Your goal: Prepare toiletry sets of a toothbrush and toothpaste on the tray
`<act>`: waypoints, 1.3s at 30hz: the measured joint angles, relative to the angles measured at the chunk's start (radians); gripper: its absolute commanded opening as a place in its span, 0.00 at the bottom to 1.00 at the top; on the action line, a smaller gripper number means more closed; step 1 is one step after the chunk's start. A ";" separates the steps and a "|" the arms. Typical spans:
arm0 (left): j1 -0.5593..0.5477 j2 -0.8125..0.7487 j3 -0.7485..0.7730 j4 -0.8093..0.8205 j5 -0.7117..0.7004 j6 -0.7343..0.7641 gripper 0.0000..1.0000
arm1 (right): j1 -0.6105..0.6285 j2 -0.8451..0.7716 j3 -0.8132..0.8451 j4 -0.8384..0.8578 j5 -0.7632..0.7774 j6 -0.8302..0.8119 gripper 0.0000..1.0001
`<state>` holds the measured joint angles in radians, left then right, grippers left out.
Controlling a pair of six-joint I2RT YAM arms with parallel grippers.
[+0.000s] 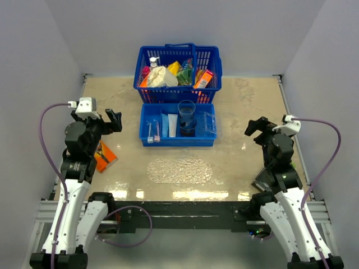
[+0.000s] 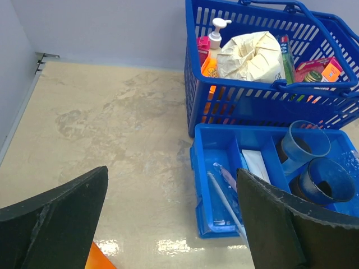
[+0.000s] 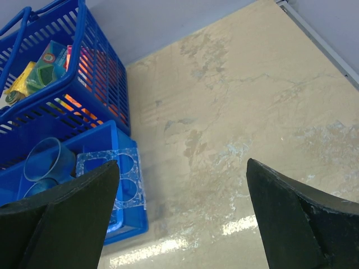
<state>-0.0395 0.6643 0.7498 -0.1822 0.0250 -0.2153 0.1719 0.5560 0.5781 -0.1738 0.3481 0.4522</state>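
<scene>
Toothbrushes [image 1: 153, 132], toothpaste [image 1: 172, 124] inside blue bin [image 1: 143, 120]; left hand [image 1: 112, 122], right hand [image 1: 255, 128] both agape.

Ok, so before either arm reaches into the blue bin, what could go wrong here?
The toothbrushes lie side by side in one narrow compartment of the blue bin; the wide-open left fingers might grab both or catch a divider. The toothpaste sits one compartment from the cups, so a reach could knock them. The tray is clear against the glossy table, so a drop could miss it.
</scene>
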 measured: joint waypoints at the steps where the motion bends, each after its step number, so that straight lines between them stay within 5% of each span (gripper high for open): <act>1: 0.000 0.005 0.000 0.000 0.005 0.001 1.00 | 0.000 0.002 0.006 -0.002 0.000 0.000 0.98; 13: 0.000 0.015 -0.006 -0.002 0.011 0.001 1.00 | 0.000 0.014 0.037 -0.010 -0.030 -0.022 0.98; 21: -0.001 0.026 0.000 0.013 0.024 0.016 0.91 | 0.000 0.039 0.058 0.002 -0.162 -0.064 0.85; 29: -0.193 0.203 0.211 0.026 -0.040 0.082 0.93 | 0.014 0.173 0.091 0.024 -0.345 -0.074 0.79; 39: -0.210 0.241 0.116 0.037 0.014 0.095 0.95 | 0.415 0.483 0.345 -0.011 -0.214 -0.077 0.68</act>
<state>-0.2497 0.9054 0.8654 -0.1455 0.0387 -0.1200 0.5869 1.0393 0.9230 -0.1852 0.1337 0.3752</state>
